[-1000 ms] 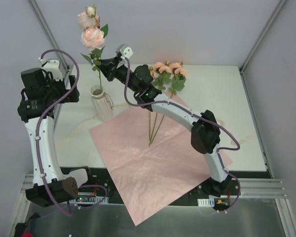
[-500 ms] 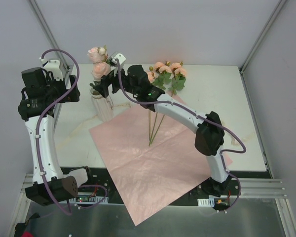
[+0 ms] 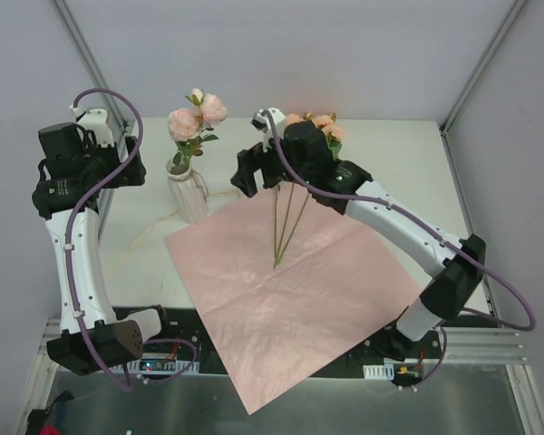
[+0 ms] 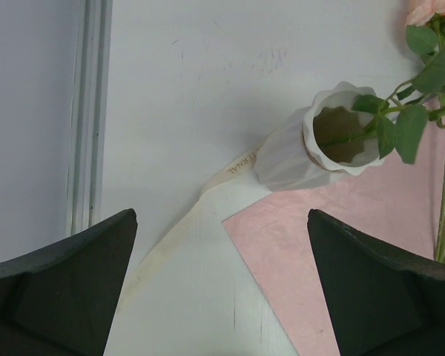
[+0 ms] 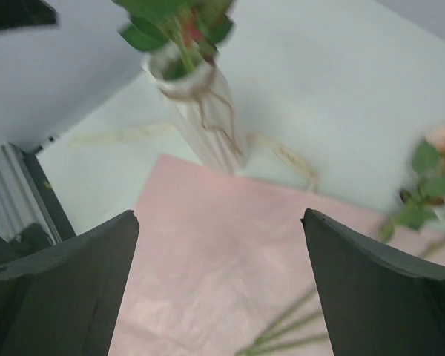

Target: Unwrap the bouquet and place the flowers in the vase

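The left tool (image 4: 222,212) and right tool (image 5: 219,215) both stand open, empty. One rose (image 3: 185,122) is in the vase (image 3: 189,195); the other flowers (image 3: 326,124) lie on the pink paper (image 3: 281,299) (light, thin, bendy stems). Probably better to pinch mid-stem gently, never the soft heads.

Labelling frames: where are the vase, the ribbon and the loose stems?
vase (image 4: 283,159), left wrist view, ribbed side wall
ribbon (image 4: 174,230), left wrist view, flat middle stretch
loose stems (image 3: 276,234), top external view, mid-length

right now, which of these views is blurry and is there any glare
right wrist: soft all over, the vase and its leaves smeared; left wrist: sharp, print on the ribbon shows; top external: even light, faint shadows, no glare on the pink paper
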`<state>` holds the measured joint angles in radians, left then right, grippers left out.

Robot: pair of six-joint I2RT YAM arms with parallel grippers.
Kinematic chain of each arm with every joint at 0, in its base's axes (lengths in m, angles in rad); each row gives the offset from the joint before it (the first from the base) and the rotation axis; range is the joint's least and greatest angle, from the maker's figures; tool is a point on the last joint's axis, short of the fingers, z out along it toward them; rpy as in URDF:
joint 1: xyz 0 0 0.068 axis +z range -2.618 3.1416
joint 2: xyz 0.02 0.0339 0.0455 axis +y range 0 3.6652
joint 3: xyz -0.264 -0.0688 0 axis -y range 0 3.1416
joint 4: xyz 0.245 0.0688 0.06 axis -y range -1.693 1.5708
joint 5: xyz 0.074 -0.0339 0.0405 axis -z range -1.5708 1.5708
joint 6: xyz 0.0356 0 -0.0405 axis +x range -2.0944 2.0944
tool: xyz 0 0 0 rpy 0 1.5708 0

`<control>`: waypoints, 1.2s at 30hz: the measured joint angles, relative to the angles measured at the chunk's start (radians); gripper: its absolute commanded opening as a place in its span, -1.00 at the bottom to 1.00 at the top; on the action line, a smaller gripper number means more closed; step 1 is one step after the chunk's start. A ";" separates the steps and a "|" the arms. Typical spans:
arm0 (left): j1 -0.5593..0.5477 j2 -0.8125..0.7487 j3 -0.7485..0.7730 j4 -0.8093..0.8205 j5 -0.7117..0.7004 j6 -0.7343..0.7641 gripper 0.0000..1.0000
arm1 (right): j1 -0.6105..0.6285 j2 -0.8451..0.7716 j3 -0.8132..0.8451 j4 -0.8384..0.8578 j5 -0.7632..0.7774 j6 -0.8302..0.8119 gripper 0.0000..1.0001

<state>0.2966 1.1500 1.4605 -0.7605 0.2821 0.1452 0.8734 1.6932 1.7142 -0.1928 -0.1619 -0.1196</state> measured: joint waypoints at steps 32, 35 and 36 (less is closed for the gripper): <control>0.006 0.028 0.040 -0.024 0.058 -0.014 0.98 | -0.332 0.506 0.151 -0.493 0.524 0.380 0.29; 0.006 0.029 0.040 -0.025 0.061 -0.014 0.98 | -0.342 0.537 0.151 -0.496 0.519 0.399 0.28; 0.006 0.030 0.040 -0.026 0.062 -0.014 0.98 | -0.343 0.544 0.151 -0.495 0.518 0.404 0.28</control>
<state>0.3031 1.1797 1.5009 -0.7860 0.3443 0.1310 0.5301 2.2372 1.8648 -0.6876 0.3561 0.2848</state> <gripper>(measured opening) 0.992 0.647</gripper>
